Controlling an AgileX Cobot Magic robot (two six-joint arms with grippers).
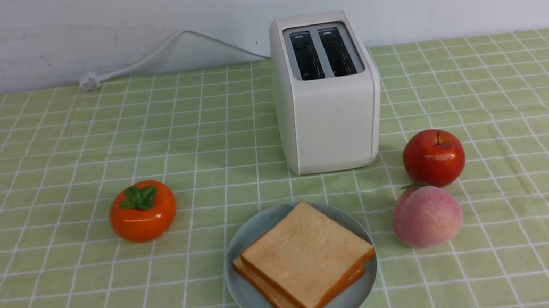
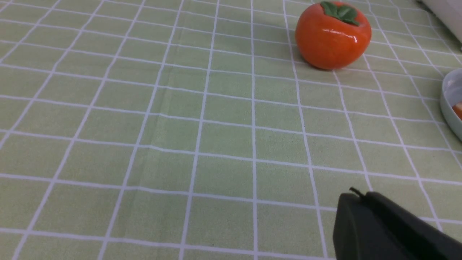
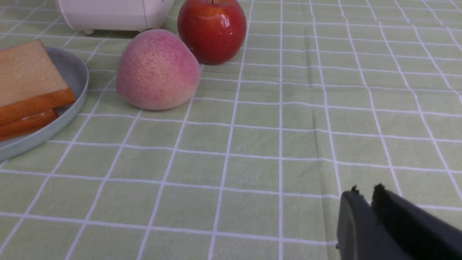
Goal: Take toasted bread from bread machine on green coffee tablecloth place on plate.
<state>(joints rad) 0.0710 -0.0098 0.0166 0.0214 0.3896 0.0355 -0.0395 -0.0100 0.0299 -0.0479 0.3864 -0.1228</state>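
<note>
Toasted bread [image 1: 306, 254], 2 thick square slices, tan faces, orange-brown crust

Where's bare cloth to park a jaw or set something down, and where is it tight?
Free: the tablecloth left of the persimmon, between the persimmon and the toaster, and right of the apple and peach. Crowded: the toaster, apple, peach and plate cluster closely; the two toast slices cover most of the plate.

Two square toasted bread slices [image 1: 305, 253], golden-faced with orange-brown crusts, are stacked flat and slightly offset on the blue-grey plate [image 1: 251, 297] near the tabletop's front edge. The white bread machine [image 1: 329, 114] stands upright behind, slots empty, on the green checked tablecloth [image 1: 38, 155].
</note>
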